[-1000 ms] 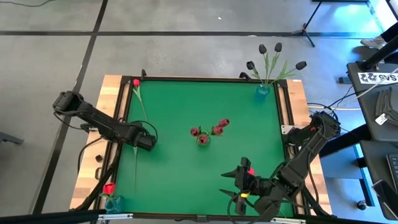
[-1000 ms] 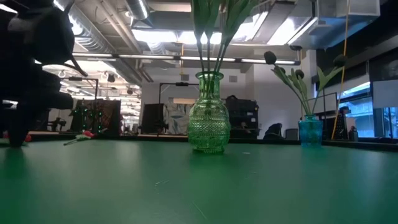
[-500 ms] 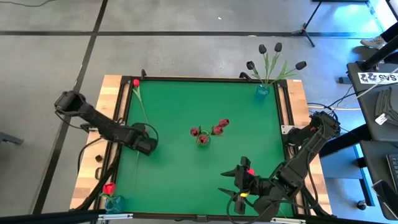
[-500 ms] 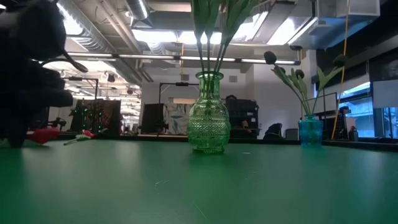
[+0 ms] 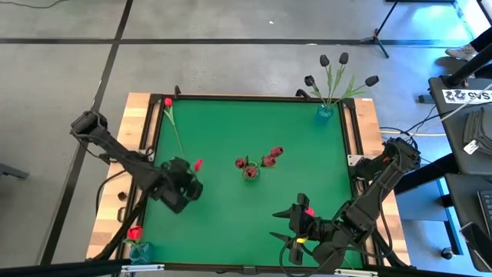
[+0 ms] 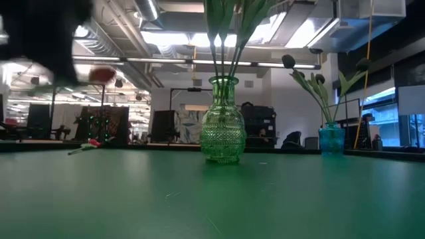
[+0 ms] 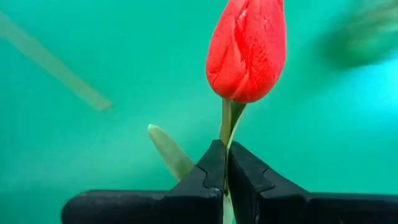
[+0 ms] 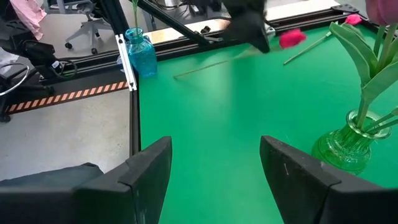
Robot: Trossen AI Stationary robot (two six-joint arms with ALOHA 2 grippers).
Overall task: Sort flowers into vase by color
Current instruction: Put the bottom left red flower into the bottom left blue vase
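The worktop point(image 5: 231, 131) is covered in plain green, framed by pale wood edges. A bright red tulip point(image 7: 247, 48) sits on a thin green stem between the black fingers point(image 7: 208, 171) of the left end effector point(image 7: 225, 168). The middle vase point(image 6: 223, 121) is clear green glass with a fine diamond texture and holds dull pink-red tulips point(image 5: 270, 156). The far-corner vase point(image 5: 325, 111) is blue glass, carrying black-headed tulips point(image 5: 324, 59). Another blue vase point(image 8: 140, 55) stands beside orange-and-black hazard striping point(image 8: 65, 98).
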